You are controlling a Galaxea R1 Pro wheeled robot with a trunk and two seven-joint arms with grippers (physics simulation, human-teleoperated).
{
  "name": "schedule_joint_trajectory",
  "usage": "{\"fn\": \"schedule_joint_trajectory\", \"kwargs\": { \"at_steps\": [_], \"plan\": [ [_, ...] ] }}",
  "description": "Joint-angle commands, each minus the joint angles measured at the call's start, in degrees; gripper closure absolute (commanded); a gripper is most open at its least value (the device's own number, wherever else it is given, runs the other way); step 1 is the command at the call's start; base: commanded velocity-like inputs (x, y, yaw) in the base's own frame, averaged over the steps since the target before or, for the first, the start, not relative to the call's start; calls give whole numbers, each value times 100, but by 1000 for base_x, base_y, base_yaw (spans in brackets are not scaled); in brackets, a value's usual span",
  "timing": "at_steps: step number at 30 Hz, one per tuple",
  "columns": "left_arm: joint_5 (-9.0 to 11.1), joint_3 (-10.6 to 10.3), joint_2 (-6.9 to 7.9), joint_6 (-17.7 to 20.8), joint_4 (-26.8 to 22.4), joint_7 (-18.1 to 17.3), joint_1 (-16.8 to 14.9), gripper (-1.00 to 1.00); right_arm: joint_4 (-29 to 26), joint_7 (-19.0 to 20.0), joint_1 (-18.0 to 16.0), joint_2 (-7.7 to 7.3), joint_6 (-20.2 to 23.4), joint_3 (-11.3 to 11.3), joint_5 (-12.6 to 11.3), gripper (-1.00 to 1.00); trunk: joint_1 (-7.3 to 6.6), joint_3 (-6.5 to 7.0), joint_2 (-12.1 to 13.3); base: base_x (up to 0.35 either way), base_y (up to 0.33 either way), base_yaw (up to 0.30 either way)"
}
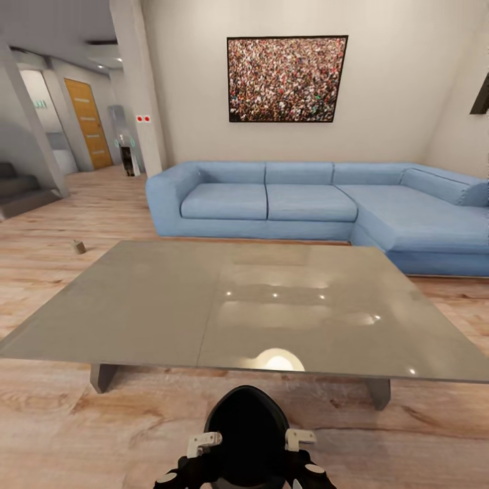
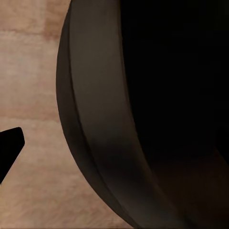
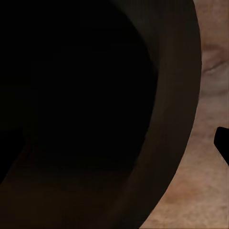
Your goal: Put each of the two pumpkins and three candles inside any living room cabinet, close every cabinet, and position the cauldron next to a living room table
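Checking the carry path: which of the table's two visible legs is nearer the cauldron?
The right leg; it stands closer to the cauldron than the left leg does.

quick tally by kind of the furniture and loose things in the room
table: 1
sofa: 1
picture: 1
cauldron: 1
small thing on floor, too small to tell: 1
total: 5

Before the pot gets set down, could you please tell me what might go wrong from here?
1. The round matte black cauldron sits between both tools with no finger seen closed on its rim; it may slip.
2. The low grey glossy table edge is just ahead; moving forward could bump it.
3. The cauldron hides the wooden floor below.
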Motion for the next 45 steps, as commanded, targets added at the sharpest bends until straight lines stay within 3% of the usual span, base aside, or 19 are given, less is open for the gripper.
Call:
{"fn": "schedule_joint_trajectory", "kwargs": {
  "at_steps": [1,20,45],
  "plan": [
    [63,-16,5,34,-10,4,0,-100,-12,-33,-1,-5,26,46,-59,-100,-4,18,0,0,0,0],
    [91,46,12,292,-10,26,0,-100,-12,-30,-1,-5,22,46,-59,-100,-53,439,25,-51,0,0],
    [76,52,12,293,-21,21,0,-100,-12,2,-1,-3,11,46,-67,-100,-602,888,1028,-59,0,0]
  ]
}}
